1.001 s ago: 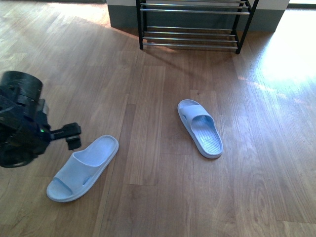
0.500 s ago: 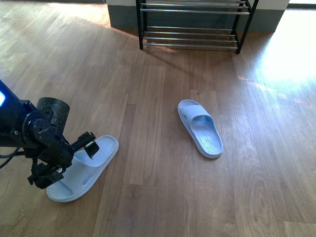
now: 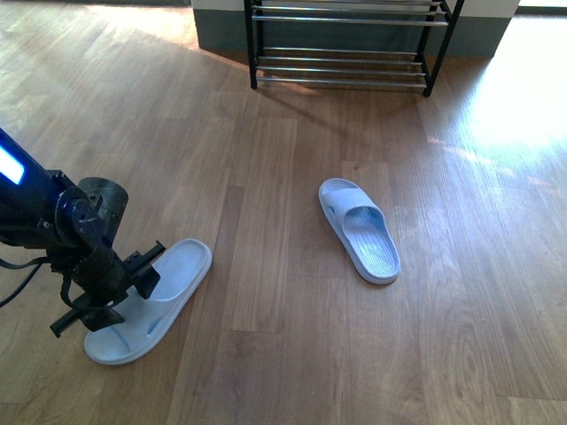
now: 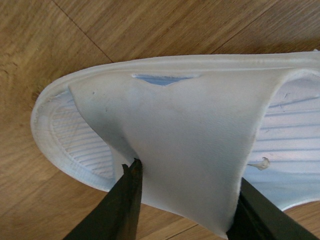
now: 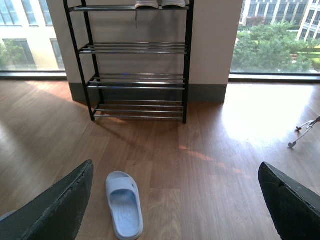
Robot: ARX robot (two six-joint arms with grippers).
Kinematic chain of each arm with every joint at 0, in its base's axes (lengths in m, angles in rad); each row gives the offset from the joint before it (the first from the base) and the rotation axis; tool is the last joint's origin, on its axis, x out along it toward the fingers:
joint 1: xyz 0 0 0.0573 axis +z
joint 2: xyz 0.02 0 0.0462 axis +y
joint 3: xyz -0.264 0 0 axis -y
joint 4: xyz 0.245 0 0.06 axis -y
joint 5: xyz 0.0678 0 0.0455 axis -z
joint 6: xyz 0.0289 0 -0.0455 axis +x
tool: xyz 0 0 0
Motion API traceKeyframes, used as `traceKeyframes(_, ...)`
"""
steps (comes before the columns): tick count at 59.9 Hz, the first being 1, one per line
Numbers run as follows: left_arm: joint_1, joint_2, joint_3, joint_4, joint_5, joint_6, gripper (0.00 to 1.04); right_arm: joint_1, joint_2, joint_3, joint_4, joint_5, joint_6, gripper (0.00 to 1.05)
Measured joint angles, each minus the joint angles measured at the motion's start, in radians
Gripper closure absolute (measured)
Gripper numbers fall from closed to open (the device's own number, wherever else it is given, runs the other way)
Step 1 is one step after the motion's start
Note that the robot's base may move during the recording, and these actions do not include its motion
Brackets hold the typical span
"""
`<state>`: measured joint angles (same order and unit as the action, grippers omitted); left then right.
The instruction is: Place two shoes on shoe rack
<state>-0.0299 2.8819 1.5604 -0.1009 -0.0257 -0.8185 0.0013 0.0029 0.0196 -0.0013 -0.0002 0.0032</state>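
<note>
Two pale blue slide sandals lie on the wood floor. My left gripper (image 3: 111,297) is closing on the strap of the left sandal (image 3: 173,283); in the left wrist view the black fingers (image 4: 125,200) close on the strap of this sandal (image 4: 185,130) from both sides. The second sandal (image 3: 361,230) lies free in the middle and shows in the right wrist view (image 5: 123,202). My right gripper (image 5: 175,200) is open and empty above the floor. The shoe rack (image 3: 345,53) stands at the far wall; the right wrist view shows its tiers (image 5: 137,65) with white soles on the top shelf.
A grey skirting and wall (image 3: 221,31) run behind the rack. Large windows flank the wall (image 5: 275,40). A small metal object (image 5: 302,131) lies on the floor at the far right of the right wrist view. Sunlight falls on the floor (image 3: 514,115).
My left arm has come down from beside the left sandal and is closing on its strap; the sandal has shifted slightly and tilted.
</note>
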Motion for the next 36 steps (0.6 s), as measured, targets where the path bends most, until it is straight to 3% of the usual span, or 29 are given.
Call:
traceKeyframes(11,-0.002,-0.015,0.012,-0.051,-0.026,0.158,0.88,0.000,0.000,0.000,0.000,0.000,0.000,0.09)
traceKeyframes(18,0.002,-0.037,0.014,-0.076,-0.109,0.288,1.02,0.000,0.000,0.000,0.000,0.000,0.000,0.09)
traceKeyframes(36,-0.012,-0.150,-0.031,-0.003,-0.242,0.731,1.03,0.000,0.000,0.000,0.000,0.000,0.000,0.09)
